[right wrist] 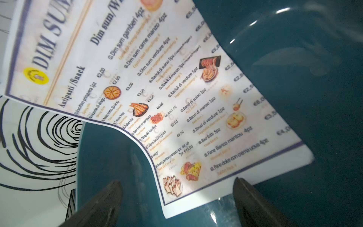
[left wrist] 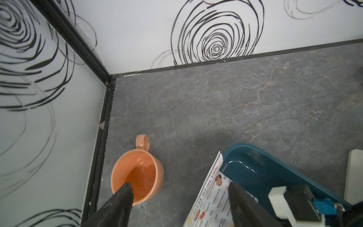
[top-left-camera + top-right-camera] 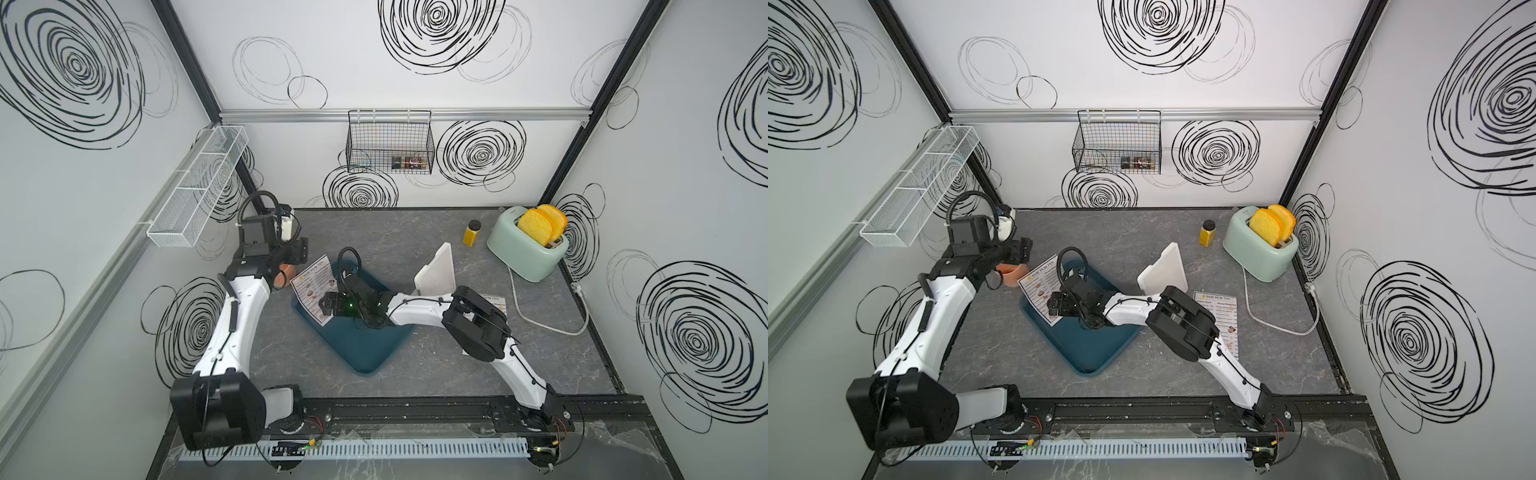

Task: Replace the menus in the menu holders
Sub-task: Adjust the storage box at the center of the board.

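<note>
I see my right gripper (image 1: 176, 181) spread wide and empty over the teal tray (image 3: 374, 349), with a menu (image 1: 176, 98) draped across the tray's rim just ahead. My left gripper (image 2: 179, 185) gapes wide too, holding nothing, by the orange mug (image 2: 137, 176). The second menu (image 3: 1219, 309) lies on the table (image 3: 415, 232) near the white menu holder (image 3: 436, 270).

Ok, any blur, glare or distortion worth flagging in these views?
In both top views: even light, sharp, soft shadows on the table, walls leaning from the wide lens. Left wrist view: cup fairly sharp, menu edge soft. Right wrist view: menu print readable mid-sheet, heading smeared; glare streaks on the tray; gripper fingers out of focus.
</note>
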Tool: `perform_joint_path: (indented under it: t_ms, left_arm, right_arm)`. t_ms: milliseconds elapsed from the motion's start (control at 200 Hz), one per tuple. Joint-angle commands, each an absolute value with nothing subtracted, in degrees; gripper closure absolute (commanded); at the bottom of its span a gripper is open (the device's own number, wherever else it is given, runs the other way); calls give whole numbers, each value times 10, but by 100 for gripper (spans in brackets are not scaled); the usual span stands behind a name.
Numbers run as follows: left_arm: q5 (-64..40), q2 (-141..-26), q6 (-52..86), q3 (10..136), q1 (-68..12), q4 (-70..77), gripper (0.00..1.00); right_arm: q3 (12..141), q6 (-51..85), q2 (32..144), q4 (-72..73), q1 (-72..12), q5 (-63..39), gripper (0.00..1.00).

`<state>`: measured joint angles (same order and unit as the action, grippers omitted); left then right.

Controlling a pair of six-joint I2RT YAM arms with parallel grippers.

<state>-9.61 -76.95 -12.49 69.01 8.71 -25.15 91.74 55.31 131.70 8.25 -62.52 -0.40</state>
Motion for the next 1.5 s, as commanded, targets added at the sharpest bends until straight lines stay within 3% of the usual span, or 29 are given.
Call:
perform_joint_path:
  t_ms: [0, 160, 440, 655, 1021, 1151, 1341, 1496]
  left_arm:
    - [-190, -827, -197, 736, 95, -320, 15]
    - [-211, -879, -208, 744, 104, -334, 14]
    - [-209, -938, -220, 758, 97, -339, 29]
    - [-206, -977, -222, 771, 69, -344, 30]
    - [-225, -1004, -230, 788, 62, -359, 66]
    - [-223, -1014, -231, 794, 58, -364, 66]
    - [-199, -1020, -234, 788, 53, -357, 58]
    - [-215, -1028, -235, 789, 53, -360, 67]
  right_arm:
    - [904, 549, 1339, 16, -632, -6, 7]
    - [905, 544, 1334, 15, -633, -3, 7]
    - [894, 544, 1328, 19, -634, -1, 7]
    - [886, 549, 1325, 24, -634, 0, 8]
    - [892, 556, 1328, 27, -634, -1, 8]
    - [892, 561, 1330, 28, -635, -2, 8]
    - [891, 562, 1330, 30, -635, -1, 8]
    - [896, 562, 1333, 25, -635, 0, 8]
